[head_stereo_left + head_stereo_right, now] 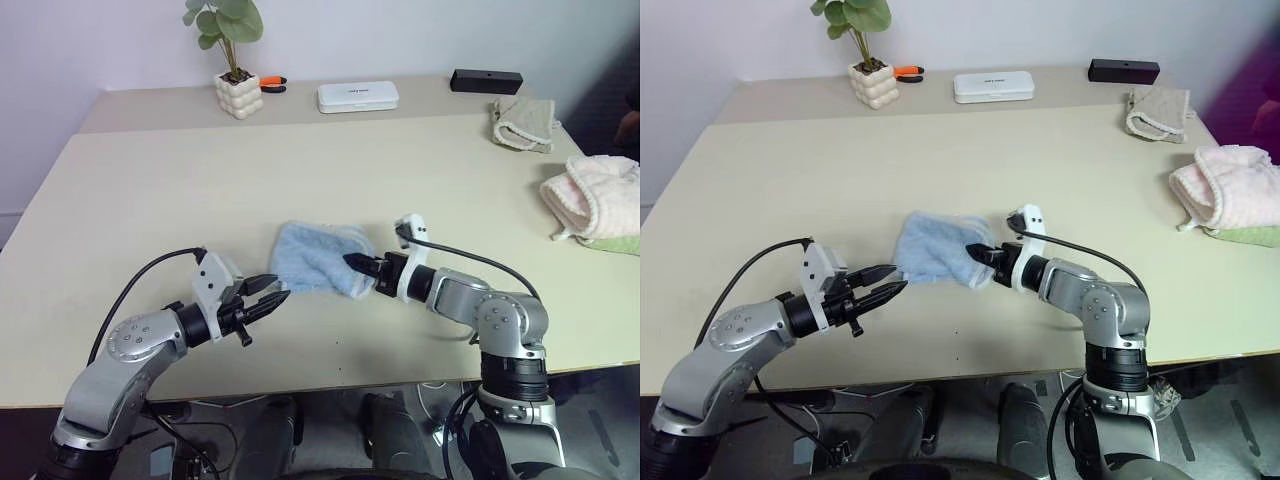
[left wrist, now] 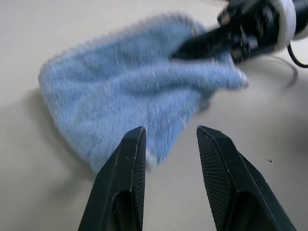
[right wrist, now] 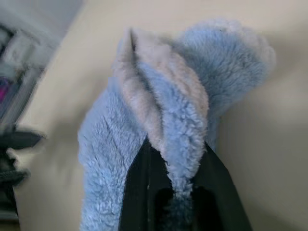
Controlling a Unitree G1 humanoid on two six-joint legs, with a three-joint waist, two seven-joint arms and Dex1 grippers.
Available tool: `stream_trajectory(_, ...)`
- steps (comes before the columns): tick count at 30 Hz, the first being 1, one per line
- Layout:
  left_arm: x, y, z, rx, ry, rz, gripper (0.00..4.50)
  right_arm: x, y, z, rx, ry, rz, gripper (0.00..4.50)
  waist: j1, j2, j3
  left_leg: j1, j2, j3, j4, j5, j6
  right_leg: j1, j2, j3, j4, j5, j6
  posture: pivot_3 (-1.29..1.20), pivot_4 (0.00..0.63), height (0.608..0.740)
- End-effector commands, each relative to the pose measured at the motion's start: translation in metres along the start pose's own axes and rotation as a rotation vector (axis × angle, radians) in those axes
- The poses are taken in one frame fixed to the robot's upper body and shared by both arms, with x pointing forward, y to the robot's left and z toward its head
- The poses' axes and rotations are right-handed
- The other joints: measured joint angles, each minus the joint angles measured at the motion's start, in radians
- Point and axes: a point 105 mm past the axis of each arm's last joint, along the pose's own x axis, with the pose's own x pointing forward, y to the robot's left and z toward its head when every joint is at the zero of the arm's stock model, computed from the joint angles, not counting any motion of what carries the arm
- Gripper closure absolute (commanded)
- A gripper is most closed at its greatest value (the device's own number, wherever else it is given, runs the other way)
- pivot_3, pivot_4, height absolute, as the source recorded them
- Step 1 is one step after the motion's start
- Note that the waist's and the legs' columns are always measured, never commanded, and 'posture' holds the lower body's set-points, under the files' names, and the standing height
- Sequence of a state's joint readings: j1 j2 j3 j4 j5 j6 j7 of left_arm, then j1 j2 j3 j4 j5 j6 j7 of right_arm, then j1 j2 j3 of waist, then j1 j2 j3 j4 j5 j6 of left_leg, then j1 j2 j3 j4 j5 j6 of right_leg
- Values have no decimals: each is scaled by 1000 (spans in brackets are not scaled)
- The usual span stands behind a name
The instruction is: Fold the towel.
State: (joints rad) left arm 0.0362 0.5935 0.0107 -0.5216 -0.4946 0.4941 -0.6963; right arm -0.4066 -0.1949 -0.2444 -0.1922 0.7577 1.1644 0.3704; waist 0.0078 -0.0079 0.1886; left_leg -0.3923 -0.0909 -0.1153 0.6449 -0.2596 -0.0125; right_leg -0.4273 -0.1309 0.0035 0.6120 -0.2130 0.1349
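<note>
At the lower left of the left eye view, the left gripper [image 1: 272, 297] hovered just off the near-left corner of the towel [image 1: 318, 258], its two black fingers [image 2: 126, 168] parted by a moderate gap with nothing between them; in its wrist view the towel's edge lay just past the fingertips, not touched. At the upper left of the frame, on the far side table [image 1: 150, 105], stood a small potted plant [image 1: 236, 60] in a bumpy white pot, with an orange-handled tool [image 1: 271, 82] just right of it.

In the middle of the frame the light blue towel lay rumpled and partly doubled over on the beige table [image 1: 150, 190], between the two grippers. A flat white case [image 1: 358, 96] sat at upper centre.

Just right of centre, the right gripper [image 1: 358, 263] pinched the towel's right-hand edge; its wrist view showed the fingers [image 3: 139, 187] closed on a raised fold of blue terry [image 3: 163, 110] with a paler band.

At the upper right lay a black bar-shaped box [image 1: 486, 80] and a greyish folded cloth [image 1: 524, 122]. At the right edge a pale pink fluffy towel [image 1: 595, 195] sat atop a green cloth [image 1: 612, 244].
</note>
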Motion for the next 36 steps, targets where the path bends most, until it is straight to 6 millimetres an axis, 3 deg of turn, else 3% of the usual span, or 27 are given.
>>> stream_trajectory(1,7,-8,11,27,-38,-35,2812,-22,-4,54,-35,-227,-38,4434,4,0,0,0,0,0,0,0,0,0,0,0,0,0,0,0,150,740)
stream_trajectory(5,19,-7,15,40,-59,-70,2812,-75,-54,115,27,-520,-291,4434,6,0,0,0,-1,0,1,0,0,1,0,0,0,0,0,0,150,740)
stream_trajectory(8,29,-8,19,52,-74,-105,2812,-108,-88,126,117,-643,-467,4434,4,0,0,0,-1,0,0,0,0,1,0,0,0,0,0,0,150,740)
stream_trajectory(11,39,-9,24,55,-96,-130,2812,-134,-119,119,250,-720,-624,4434,-2,0,0,0,0,1,-1,0,0,0,0,0,0,0,0,0,150,740)
stream_trajectory(14,47,-14,26,59,-110,-163,2812,-152,-145,92,364,-691,-772,4434,-6,1,0,0,0,1,-1,0,0,0,0,0,0,0,0,0,150,740)
stream_trajectory(21,47,-19,20,54,-95,-191,2812,-171,-144,72,399,-673,-851,4434,-20,3,0,0,0,1,-1,0,1,0,0,1,0,0,0,0,150,740)
stream_trajectory(24,49,-20,17,51,-90,-193,2812,-177,-134,75,402,-695,-791,3429,-19,3,0,0,0,1,-1,0,1,1,0,0,0,0,0,0,150,740)
stream_trajectory(30,50,-11,18,47,-100,-156,2812,-203,-122,90,235,-709,-863,350,-18,3,0,0,0,1,0,0,1,1,-1,0,0,0,0,0,150,740)
stream_trajectory(31,51,-8,19,50,-104,-141,2812,-207,-121,93,210,-711,-872,27,-18,3,0,0,0,1,0,0,1,1,-1,0,0,0,0,0,150,740)
stream_trajectory(34,41,43,16,85,-102,100,2812,-223,-98,124,-109,-695,-922,27,-18,5,0,0,0,2,0,0,1,1,0,0,0,0,0,0,150,740)
stream_trajectory(36,28,71,15,102,-97,224,2812,-218,-87,136,-324,-626,-930,27,-24,6,0,0,0,2,0,0,1,1,0,0,0,0,1,0,150,740)
